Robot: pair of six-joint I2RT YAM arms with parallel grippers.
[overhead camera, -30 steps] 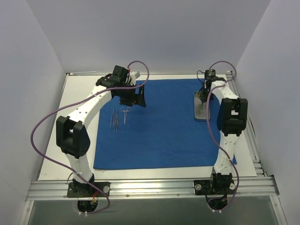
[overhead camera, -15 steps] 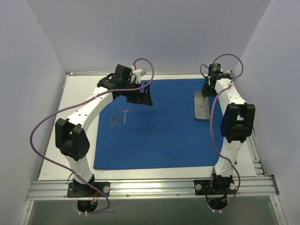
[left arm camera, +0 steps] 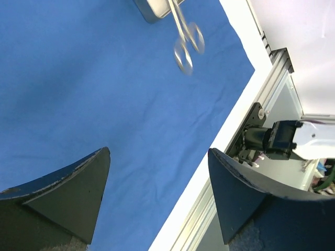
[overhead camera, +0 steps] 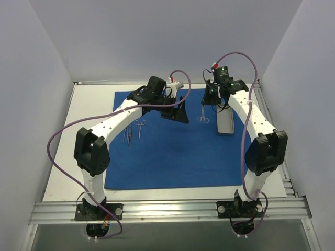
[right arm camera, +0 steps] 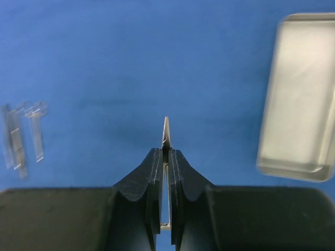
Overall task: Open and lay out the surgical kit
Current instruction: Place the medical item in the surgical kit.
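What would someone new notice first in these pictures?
A large royal-blue cloth sheet covers most of the white table. Above its far side, the right gripper, jaws shut, dangles thin silver ring-handled forceps beside a shallow steel tray. More silver instruments lie on the cloth's left.

At the top of the left wrist view, the ring-handled tool [left arm camera: 181, 30] is looking blurry, and the upper edge is cutting it off, along with the metal tray [left arm camera: 147, 8]. In the right wrist view, the right fingers [right arm camera: 149, 183] are hiding most of that tool, and the silver tools [right arm camera: 35, 137] at the left are looking smeared.
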